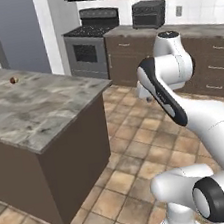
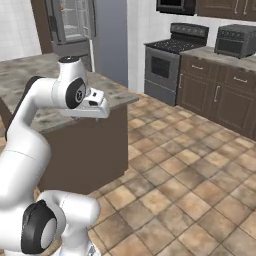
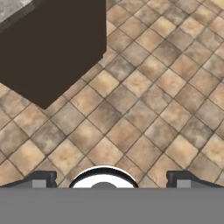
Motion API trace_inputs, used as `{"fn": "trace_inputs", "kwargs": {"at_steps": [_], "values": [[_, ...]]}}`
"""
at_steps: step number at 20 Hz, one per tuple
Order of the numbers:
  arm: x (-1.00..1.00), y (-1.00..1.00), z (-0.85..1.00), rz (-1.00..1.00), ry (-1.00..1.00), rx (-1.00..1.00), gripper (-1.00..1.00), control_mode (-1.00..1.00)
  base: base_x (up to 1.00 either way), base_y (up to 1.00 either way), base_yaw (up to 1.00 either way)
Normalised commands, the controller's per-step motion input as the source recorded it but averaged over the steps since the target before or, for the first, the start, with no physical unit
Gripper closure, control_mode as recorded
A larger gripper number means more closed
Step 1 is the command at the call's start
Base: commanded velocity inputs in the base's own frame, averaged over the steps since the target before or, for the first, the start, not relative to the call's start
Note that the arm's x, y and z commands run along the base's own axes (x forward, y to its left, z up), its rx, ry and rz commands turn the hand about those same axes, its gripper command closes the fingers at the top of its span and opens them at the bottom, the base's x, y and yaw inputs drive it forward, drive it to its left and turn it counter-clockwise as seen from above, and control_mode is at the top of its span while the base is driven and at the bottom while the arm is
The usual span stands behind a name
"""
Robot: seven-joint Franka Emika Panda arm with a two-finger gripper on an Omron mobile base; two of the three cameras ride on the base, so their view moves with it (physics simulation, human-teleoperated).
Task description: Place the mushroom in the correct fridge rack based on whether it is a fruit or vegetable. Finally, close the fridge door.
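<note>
The gripper [image 3: 112, 179] stands released, jaws wide apart and holding nothing. In the hand view its two dark fingertips [image 3: 43, 178] rise over the brown tiled floor [image 3: 144, 109], with the dark side of the island [image 3: 52, 48] at upper left.

The mushroom [image 1: 12, 80] lies on the grey stone top of the island [image 1: 43, 108], far from the arm [image 1: 167, 96]; it is visible in the left base view as a small brown speck near the far left edge.

The right base view shows the fridge [image 2: 75, 25] behind the island, door open, with pale inner shelves; which one is the lower rack cannot be told. Both base views show the stove [image 1: 87, 49] and the toaster oven [image 1: 148, 14] on the counter.

No writing is readable.
</note>
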Motion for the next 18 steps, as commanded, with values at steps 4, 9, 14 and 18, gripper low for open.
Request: {"fn": "trace_inputs", "kwargs": {"at_steps": [4, 9, 14, 18], "values": [[0.0, 0.0, 0.0, 0.0, 0.0, 0.0, -1.0, 1.0, 1.0, -0.71, 0.25], [0.0, 0.0, 0.0, 0.0, 0.0, 0.0, -1.0, 1.0, 1.0, -0.71, 0.27], [0.0, 0.0, 0.0, 0.0, 0.0, 0.0, -1.0, 1.0, 1.0, -0.75, 0.26], [0.0, 0.0, 0.0, 0.0, 0.0, 0.0, -1.0, 1.0, 1.0, -0.73, 0.27]]}}
